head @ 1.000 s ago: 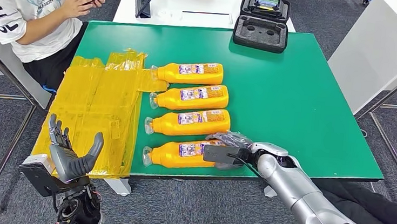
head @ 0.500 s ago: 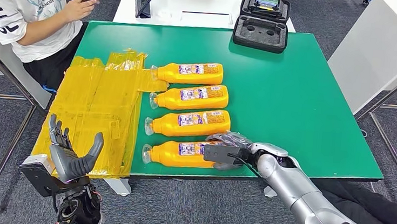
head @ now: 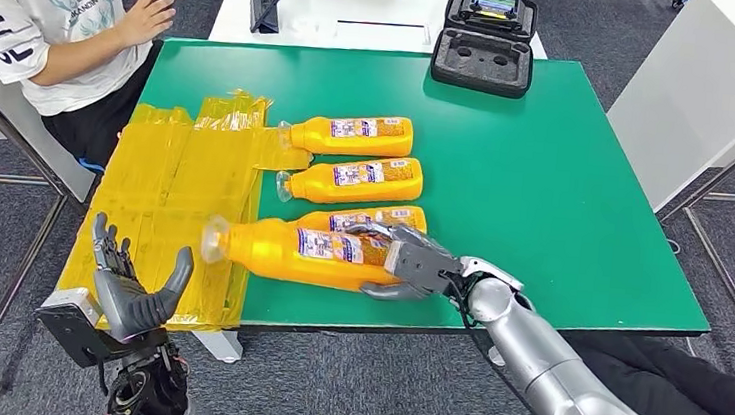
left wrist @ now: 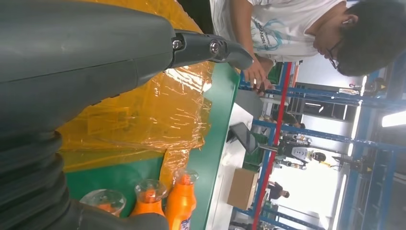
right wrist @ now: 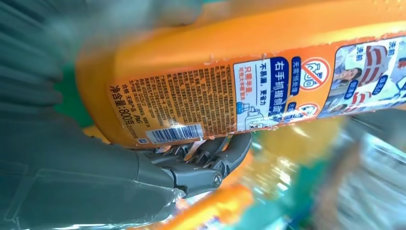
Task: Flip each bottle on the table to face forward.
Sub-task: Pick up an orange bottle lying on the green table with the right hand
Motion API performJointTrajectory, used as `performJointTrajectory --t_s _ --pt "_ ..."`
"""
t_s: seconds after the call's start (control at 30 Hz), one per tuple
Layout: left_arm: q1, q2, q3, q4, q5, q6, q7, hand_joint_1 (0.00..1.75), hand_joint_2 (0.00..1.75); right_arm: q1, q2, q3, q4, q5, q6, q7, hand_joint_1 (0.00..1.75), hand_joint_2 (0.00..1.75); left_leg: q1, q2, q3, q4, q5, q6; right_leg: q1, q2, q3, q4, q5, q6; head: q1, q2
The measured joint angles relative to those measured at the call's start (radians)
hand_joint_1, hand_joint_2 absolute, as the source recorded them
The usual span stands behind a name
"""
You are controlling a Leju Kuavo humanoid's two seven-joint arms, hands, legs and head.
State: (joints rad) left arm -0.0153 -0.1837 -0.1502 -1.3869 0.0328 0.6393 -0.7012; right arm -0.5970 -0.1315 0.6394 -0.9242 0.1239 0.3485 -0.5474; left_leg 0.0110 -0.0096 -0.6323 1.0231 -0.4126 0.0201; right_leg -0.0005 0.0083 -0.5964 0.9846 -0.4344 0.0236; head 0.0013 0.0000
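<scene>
Left hand (head: 132,292) is held up above the table's near-left corner, fingers spread, holding nothing. Next over, the lifted orange bottle (head: 289,251) is lying almost level above the near edge of the green table (head: 546,183), long axis running left-right, cap pointing left. Right hand (head: 409,263) is gripping its base end.

My right hand (head: 416,268) holds one bottle (head: 299,253) over the table's (head: 546,183) near edge; three bottles (head: 351,178) lie just beyond; plastic sheet (head: 178,201) left.
</scene>
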Motion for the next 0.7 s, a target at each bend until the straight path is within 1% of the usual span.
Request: performJointTrajectory --t_s 0.1,0.23,0.3,0.4,0.47,0.57,0.7 --pt "0.009 -0.004 0.004 -0.015 0.000 -0.004 0.000 0.00 1.75 0.024 0.020 -0.035 -0.044 -0.006 -0.030 -0.034 1.75 1.75 0.000 0.000 0.000 0.000 0.000 0.000 0.000 0.000 0.000 0.000 0.000 0.000 0.000 0.000" --pt "0.017 -0.005 0.015 -0.039 0.013 -0.026 0.000 0.00 1.75 0.036 0.044 -0.067 -0.072 -0.006 -0.064 -0.046 1.75 1.75 0.000 0.000 0.000 0.000 0.000 0.000 0.000 0.000 0.000 0.000 0.000 0.000 0.000 0.000" --pt "0.025 -0.007 0.025 -0.055 0.041 -0.072 0.000 0.00 1.75 0.040 0.057 -0.084 -0.074 -0.005 -0.087 -0.056 1.75 1.75 0.000 0.000 0.000 0.000 0.000 0.000 0.000 0.000 0.000 0.000 0.000 0.000 0.000 0.000" --pt "0.038 -0.011 0.039 -0.077 0.084 -0.176 0.000 0.00 1.75 0.057 0.083 -0.112 -0.074 0.002 -0.123 -0.077 1.75 1.75 0.000 0.000 0.000 0.000 0.000 0.000 0.000 0.000 0.000 0.000 0.000 0.000 0.000 0.000" --pt "0.045 -0.014 0.042 -0.089 0.094 -0.212 0.000 0.00 1.75 0.072 0.100 -0.124 -0.074 0.010 -0.138 -0.088 1.75 1.75 0.000 0.000 0.000 0.000 0.000 0.000 0.000 0.000 0.000 0.000 0.000 0.000 0.000 0.000" --pt "0.052 -0.015 0.044 -0.099 0.110 -0.245 0.000 0.00 1.75 0.090 0.118 -0.137 -0.074 0.022 -0.143 -0.095 1.75 1.75 0.000 0.000 0.000 0.000 0.000 0.000 0.000 0.000 0.000 0.000 0.000 0.000 0.000 0.000" --pt "0.052 -0.012 0.017 -0.105 0.173 -0.351 0.005 0.00 1.75 0.110 0.152 -0.154 -0.071 0.029 -0.132 -0.112 1.75 1.75 0.000 0.000 0.000 0.000 0.000 0.000 0.000 0.000 -0.001 0.000 0.000 0.000 0.000 0.000"
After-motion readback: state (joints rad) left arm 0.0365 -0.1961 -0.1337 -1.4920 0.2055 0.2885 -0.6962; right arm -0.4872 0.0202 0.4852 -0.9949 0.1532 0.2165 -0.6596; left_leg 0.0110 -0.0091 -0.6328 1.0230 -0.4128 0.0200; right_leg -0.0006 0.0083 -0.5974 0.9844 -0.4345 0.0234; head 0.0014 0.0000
